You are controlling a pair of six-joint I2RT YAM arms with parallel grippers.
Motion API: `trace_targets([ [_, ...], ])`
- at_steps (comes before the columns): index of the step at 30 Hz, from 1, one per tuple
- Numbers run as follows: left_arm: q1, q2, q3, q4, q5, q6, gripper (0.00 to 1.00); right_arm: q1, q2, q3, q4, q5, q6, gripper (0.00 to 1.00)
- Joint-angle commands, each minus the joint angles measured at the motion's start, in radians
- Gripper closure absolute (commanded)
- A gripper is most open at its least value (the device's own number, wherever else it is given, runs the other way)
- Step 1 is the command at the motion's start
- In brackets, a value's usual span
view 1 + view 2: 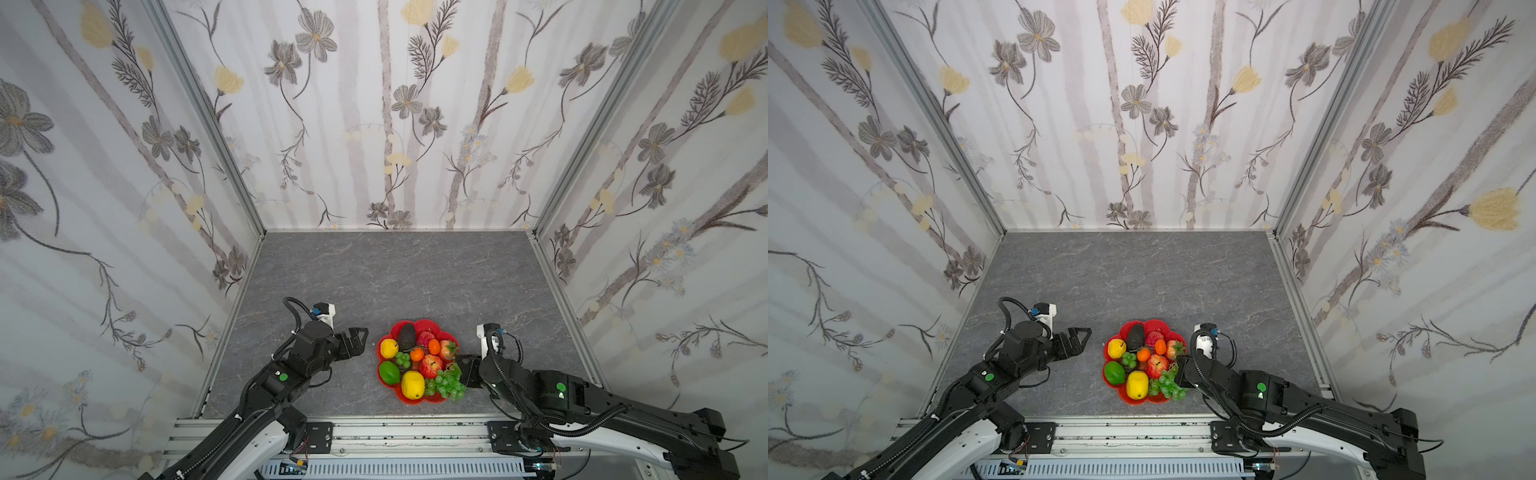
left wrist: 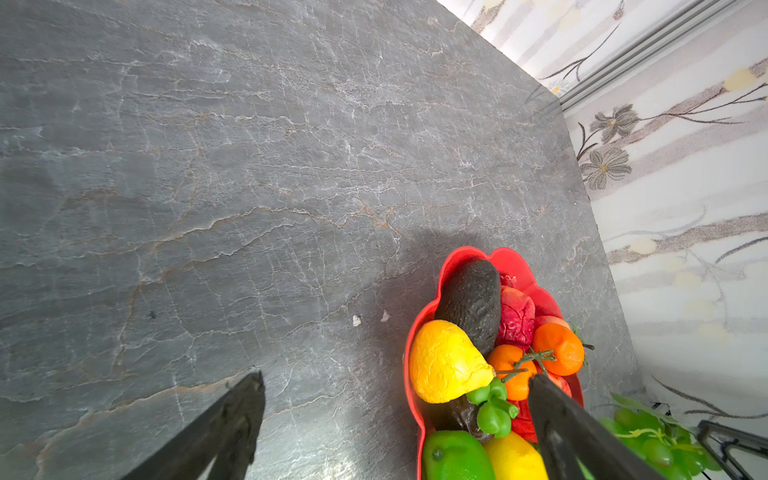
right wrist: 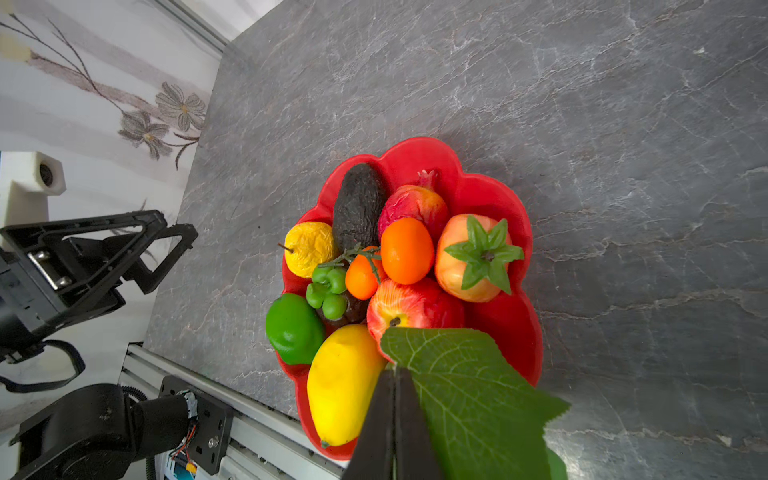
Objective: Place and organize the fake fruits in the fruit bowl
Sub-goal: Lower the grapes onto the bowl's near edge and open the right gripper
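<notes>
Your fruit bowl (image 1: 432, 325) sits near the table's (image 1: 374, 270) front edge, holding lemon (image 1: 412, 385), lime (image 1: 389, 372), pear (image 1: 389, 348), avocado (image 1: 406, 336), apple (image 1: 431, 365) and 2 oranges (image 1: 417, 354); the grape bunch (image 1: 446, 384) drapes its rim. Your left tool (image 1: 359, 343) hovers released beside the bowl. Your right tool (image 3: 394, 370) is clenched at the grape leaf (image 3: 465, 395); you cannot tell if it pinches it.

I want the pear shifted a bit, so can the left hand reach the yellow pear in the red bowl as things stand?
Probably yes. The left hand, open, sits just beside the bowl, and the yellow pear lies at the rim nearest it, with nothing standing between them.
</notes>
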Motion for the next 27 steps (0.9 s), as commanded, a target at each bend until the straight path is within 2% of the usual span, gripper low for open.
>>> trace_targets([
  [1, 0.0, 0.006, -0.004, 0.028, -0.014, -0.001, 0.0, -0.027, 0.011, -0.01, 0.092, -0.028, -0.035, 1.0],
  [13, -0.001, 0.014, -0.007, 0.029, -0.022, 0.008, 0.0, -0.123, 0.145, -0.016, 0.225, -0.115, -0.127, 1.0],
  [27, -0.001, 0.008, -0.018, 0.036, -0.034, 0.019, 0.0, -0.193, 0.209, -0.055, 0.311, -0.162, -0.181, 1.0],
])
